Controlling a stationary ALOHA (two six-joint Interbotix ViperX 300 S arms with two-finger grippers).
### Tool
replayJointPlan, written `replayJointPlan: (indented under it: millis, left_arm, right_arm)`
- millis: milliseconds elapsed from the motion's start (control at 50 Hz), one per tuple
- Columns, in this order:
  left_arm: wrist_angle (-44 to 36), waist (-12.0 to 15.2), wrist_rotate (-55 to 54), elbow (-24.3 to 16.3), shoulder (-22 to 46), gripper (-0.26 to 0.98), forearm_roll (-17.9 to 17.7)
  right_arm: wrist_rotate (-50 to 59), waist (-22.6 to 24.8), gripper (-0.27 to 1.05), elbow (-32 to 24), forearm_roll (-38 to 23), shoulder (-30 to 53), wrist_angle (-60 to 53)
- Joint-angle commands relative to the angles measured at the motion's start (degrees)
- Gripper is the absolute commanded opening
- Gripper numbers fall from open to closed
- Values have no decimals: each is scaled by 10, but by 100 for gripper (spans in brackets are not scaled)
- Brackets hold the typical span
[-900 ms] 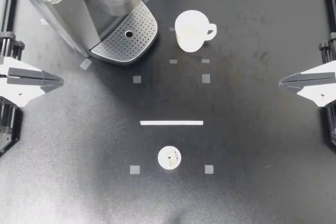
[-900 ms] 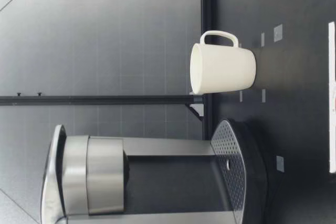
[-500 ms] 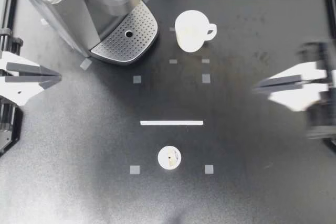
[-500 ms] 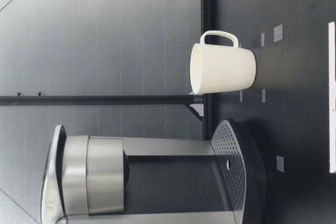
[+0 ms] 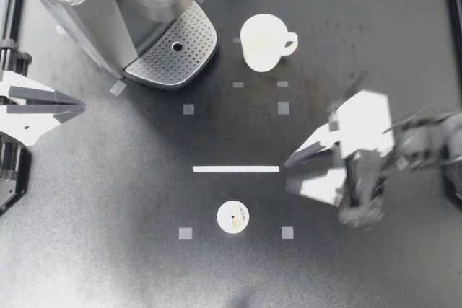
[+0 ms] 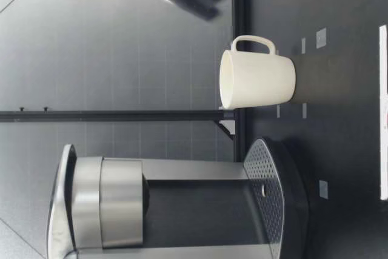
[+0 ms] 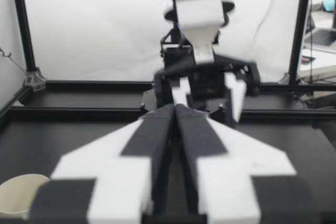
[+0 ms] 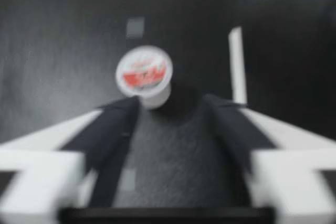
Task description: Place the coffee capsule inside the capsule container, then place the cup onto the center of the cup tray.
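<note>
Just one capsule (image 5: 233, 217), one cup (image 5: 263, 42).

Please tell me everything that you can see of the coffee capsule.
The coffee capsule is small and round, with a white body, seemingly plastic, and a flat lid printed red and white. It stands lid up on the black table, touched by nothing else, near the white tape line. My right gripper is open, with the capsule ahead of its fingers, apart from them.
</note>
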Motion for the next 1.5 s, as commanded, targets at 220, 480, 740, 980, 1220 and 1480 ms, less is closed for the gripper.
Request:
replayJointPlan:
  millis: [220, 480, 740, 980, 1220, 1480]
  left_arm:
    - [-6, 1, 0, -6, 2, 18, 2]
    - [-6, 1, 0, -2, 2, 18, 1]
    - [-6, 1, 4, -2, 2, 18, 1]
    - [-6, 1, 3, -1, 2, 18, 1]
    - [-6, 1, 3, -1, 1, 18, 2]
    - [-6, 1, 3, -1, 0, 18, 2]
  right_arm:
    - [18, 18, 97, -64, 2, 95, 57]
    - [11, 34, 97, -105, -1, 157, 88]
    - [8, 41, 97, -141, -2, 200, 88]
    - [8, 41, 97, -170, -7, 229, 88]
    - [7, 41, 97, -187, -11, 243, 92]
    - [0, 41, 97, -207, -25, 258, 98]
